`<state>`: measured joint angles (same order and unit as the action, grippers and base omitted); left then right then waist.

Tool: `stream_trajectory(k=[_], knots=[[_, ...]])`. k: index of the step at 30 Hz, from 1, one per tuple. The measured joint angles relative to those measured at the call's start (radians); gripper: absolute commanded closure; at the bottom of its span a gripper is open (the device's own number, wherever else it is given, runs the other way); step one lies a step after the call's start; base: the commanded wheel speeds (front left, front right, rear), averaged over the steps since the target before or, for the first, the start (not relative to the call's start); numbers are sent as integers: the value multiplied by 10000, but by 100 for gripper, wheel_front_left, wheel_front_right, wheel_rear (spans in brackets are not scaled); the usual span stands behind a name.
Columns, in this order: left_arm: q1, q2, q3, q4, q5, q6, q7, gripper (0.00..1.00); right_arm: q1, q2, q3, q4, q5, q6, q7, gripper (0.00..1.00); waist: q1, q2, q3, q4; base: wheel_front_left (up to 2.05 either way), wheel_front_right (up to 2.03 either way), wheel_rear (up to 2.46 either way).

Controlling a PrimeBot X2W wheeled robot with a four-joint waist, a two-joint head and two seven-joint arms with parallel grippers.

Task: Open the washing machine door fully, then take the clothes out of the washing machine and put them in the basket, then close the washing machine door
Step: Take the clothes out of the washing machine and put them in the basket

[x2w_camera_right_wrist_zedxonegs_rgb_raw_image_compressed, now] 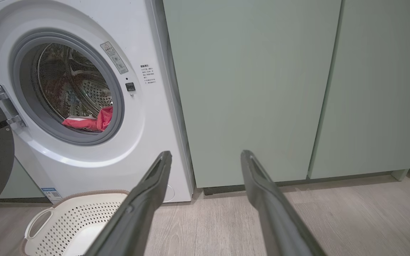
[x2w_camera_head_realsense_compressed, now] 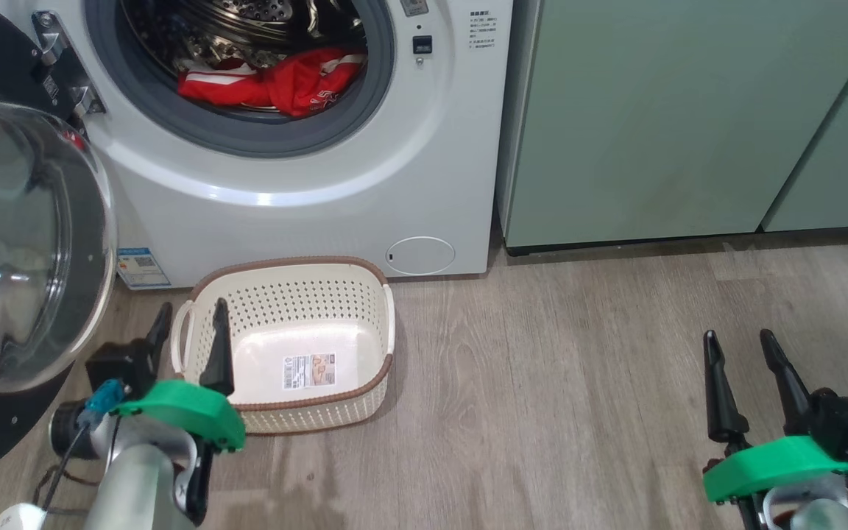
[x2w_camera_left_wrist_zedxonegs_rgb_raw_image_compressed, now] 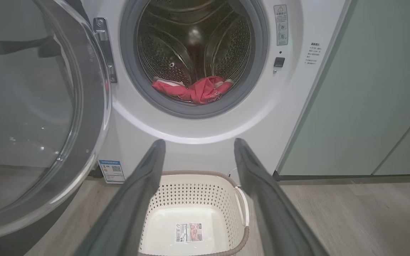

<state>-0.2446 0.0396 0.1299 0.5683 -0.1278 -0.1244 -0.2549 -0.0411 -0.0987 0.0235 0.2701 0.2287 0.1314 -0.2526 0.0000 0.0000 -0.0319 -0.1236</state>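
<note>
The white washing machine (x2w_camera_head_realsense_compressed: 321, 191) stands with its round door (x2w_camera_head_realsense_compressed: 19, 243) swung wide open to the left, glass bowl bulging outward. Red clothes (x2w_camera_head_realsense_compressed: 277, 81) with white stripes lie at the bottom of the drum, also seen as clothes (x2w_camera_left_wrist_zedxonegs_rgb_raw_image_compressed: 194, 90) and clothes (x2w_camera_right_wrist_zedxonegs_rgb_raw_image_compressed: 91, 122). The cream basket (x2w_camera_head_realsense_compressed: 299, 280) sits on the floor right in front of the machine, holding nothing but its paper label. My left gripper (x2w_camera_head_realsense_compressed: 188, 320) hovers open over the basket's left handle. Off to the right, above bare floor, my right gripper (x2w_camera_head_realsense_compressed: 739, 340) is open.
Pale green cabinets (x2w_camera_head_realsense_compressed: 689, 118) stand to the right of the machine. Grey wood-look floor (x2w_camera_head_realsense_compressed: 578, 383) stretches between the basket and my right gripper. The open door (x2w_camera_left_wrist_zedxonegs_rgb_raw_image_compressed: 30, 117) takes up the space to the left of my left arm.
</note>
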Motion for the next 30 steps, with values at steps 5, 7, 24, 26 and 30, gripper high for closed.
stream_trajectory(k=[5, 7, 24, 26, 30], knots=[[-1, 4, -278, 88, -242, 0, 0, 0, 0, 0, 0, 0, 2, 0, 0, 0, 0, 0, 28, 13, 72, -72, 0], [-1, 8, -288, 104, -336, 0, 0, 0, 1, 0, -2, 6, 13, 0, 0, 0, 0, 0, 39, 14, 119, -119, 0], [-85, 25, -293, 234, -412, 4, 0, 0, 15, 13, 6, 12, 15, 0, 0, 0, 0, 0, 171, 58, 191, -190, -1], [-137, 25, -263, 171, -410, 4, 0, 0, -6, 15, 6, 12, 15, 0, 0, 0, 0, 0, 197, 69, 136, -136, 0], [-174, 19, -207, 63, -376, 12, 0, 0, -15, 21, 12, 12, 15, 0, 0, 0, 0, 0, 213, 83, 95, -95, 0]])
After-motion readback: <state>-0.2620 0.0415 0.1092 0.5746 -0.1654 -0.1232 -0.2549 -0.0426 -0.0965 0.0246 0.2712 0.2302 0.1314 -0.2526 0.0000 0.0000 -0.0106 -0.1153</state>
